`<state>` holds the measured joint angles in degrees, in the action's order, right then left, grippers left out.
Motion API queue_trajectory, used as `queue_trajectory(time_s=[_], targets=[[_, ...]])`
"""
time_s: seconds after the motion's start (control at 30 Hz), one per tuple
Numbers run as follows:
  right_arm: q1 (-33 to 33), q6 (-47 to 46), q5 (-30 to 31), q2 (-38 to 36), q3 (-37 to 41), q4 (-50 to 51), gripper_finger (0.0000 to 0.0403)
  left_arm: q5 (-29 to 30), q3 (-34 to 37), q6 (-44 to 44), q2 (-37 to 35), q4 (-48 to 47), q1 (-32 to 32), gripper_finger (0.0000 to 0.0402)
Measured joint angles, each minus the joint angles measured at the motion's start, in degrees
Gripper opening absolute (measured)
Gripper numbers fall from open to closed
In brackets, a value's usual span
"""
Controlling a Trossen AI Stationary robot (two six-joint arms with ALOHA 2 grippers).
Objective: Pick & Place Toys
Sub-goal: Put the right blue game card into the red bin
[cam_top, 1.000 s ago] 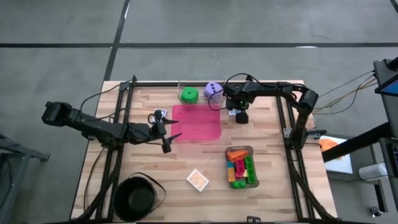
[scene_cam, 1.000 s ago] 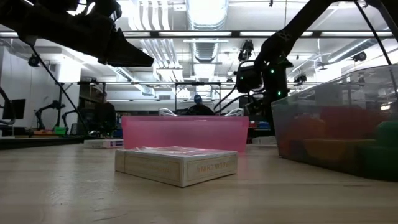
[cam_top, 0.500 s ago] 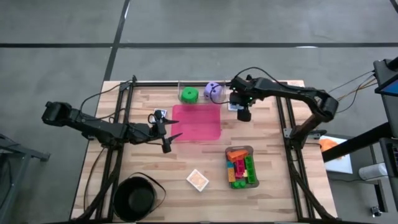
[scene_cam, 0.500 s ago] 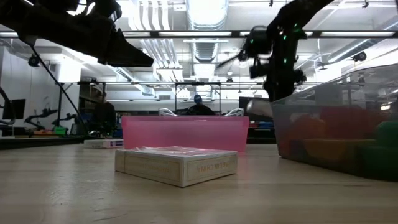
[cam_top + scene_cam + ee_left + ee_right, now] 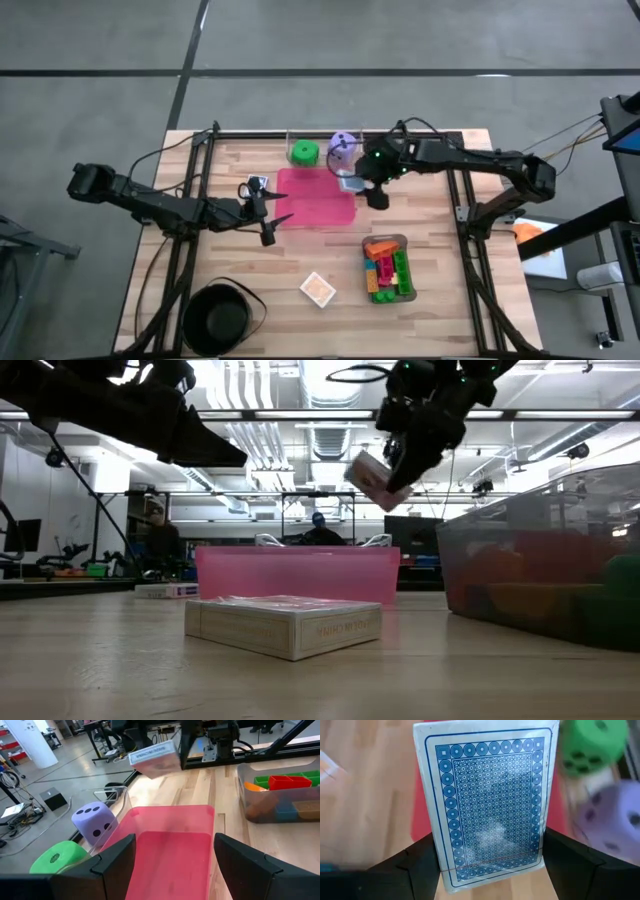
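Holding a blue-backed card deck (image 5: 487, 800) between the two fingers of the right gripper (image 5: 362, 186), jaws clamped on its long edges, carried in the air just past the far right corner of the pink tray (image 5: 316, 197), close to the purple die (image 5: 343, 145) and green die (image 5: 304, 153). Hovering over the tray's left edge with the left gripper (image 5: 270, 212), jaws standing wide and holding nothing. Sitting near the table's front, an orange card deck (image 5: 318, 289); lying packed in the grey tray (image 5: 403, 268) to the right, the coloured bricks. Risking, as a guess, a slip: gripping the smooth wrapped deck only by its narrow edges and at a tilt, so twisting free or dropping outside the tray wall if released too soon. Risking also a brush against the purple die on the way across. Showing, in the low view, the deck (image 5: 372, 478) tilted and well above the tray rim, something lost looking straight down. Showing, in the right wrist view, the patterned back and both fingers on its edges. Showing, in the left wrist view, the bare tray floor.
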<state>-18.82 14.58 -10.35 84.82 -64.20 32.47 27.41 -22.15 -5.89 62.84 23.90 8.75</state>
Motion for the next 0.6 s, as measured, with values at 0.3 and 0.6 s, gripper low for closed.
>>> queue_trajectory(time_s=[0.3,0.6], targets=[[4.8,0.0,0.2,8.5,-0.7,-9.7,0.0286,0.0,0.0,0.3,0.0,0.0,0.0,0.0270],[4.7,2.1,2.2,16.5,-2.5,-10.5,0.0286,0.0,0.0,0.4,0.0,0.0,0.0,0.0270]])
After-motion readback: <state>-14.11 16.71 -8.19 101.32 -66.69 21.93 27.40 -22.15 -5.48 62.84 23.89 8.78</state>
